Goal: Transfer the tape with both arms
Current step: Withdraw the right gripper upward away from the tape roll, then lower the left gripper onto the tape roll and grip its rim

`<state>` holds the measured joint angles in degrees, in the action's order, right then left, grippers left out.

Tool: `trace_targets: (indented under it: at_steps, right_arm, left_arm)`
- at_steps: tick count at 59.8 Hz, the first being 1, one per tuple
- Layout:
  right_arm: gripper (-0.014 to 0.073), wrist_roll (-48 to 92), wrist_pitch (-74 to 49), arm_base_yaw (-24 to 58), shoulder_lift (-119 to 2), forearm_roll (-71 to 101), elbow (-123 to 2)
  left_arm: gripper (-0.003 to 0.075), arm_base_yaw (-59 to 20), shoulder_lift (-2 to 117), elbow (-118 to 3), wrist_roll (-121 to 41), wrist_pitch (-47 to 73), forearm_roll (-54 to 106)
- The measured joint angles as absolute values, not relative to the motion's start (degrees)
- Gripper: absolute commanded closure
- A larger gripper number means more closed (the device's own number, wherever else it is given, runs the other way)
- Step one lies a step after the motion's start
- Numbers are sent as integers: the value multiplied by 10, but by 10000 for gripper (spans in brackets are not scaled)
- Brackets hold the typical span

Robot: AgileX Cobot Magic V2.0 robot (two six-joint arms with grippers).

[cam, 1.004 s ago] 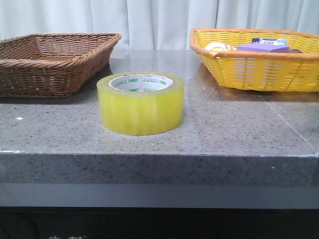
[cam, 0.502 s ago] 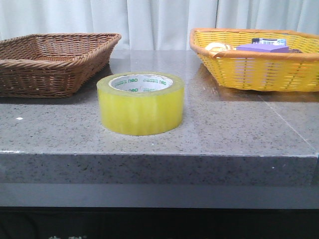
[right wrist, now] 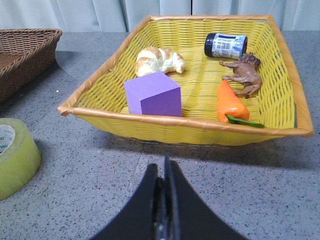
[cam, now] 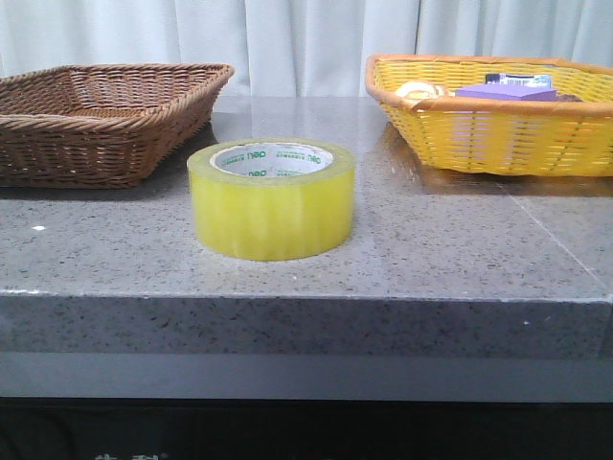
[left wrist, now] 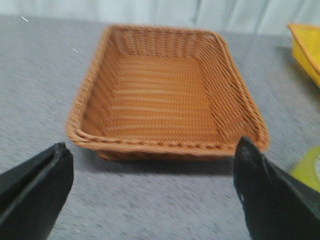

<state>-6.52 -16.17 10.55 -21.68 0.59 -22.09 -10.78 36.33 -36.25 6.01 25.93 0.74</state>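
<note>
Left claw (left wrist: 152, 192) gapes wide, empty; right claw (right wrist: 164, 172) pressed closed, empty. 1 tape (cam: 272, 198) on the bench (cam: 431, 249), 2 baskets: brown basket (cam: 101, 115), yellow basket (cam: 498, 120).

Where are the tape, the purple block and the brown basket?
tape (cam: 271, 213), front view, on its yellow side wall
purple block (right wrist: 161, 103), right wrist view, on its front face
brown basket (left wrist: 165, 149), left wrist view, on its near rim

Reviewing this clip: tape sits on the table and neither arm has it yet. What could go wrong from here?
The tape stands near the table's front edge; a clumsy push might slide it off. The right gripper is shut, so it must open wide for so broad a roll. The left gripper, open, faces the brown basket and could catch its rim while swinging toward the tape.
</note>
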Motion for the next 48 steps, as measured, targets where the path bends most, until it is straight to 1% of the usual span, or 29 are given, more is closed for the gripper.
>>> trace_targets:
  at_steps: [7,17,28,36,48]
  right_arm:
    - [662,-65,-162,105,-217,6,-221]
    - [662,-65,-162,105,-217,6,-221]
    - [662,-65,-162,105,-217,6,-221]
    - [662,-65,-162,105,-217,6,-221]
    - [662,-65,-162,105,-217,5,-220]
  left_arm:
    - [80,-158,426,-412,60,310,18]
    - [80,-242,526,-474,60,340,25]
    - [81,-320,650,-565,60,415,79]
    - [81,-351,737,-627,60,460,98]
    - [81,-357,833,-688,60,482,99]
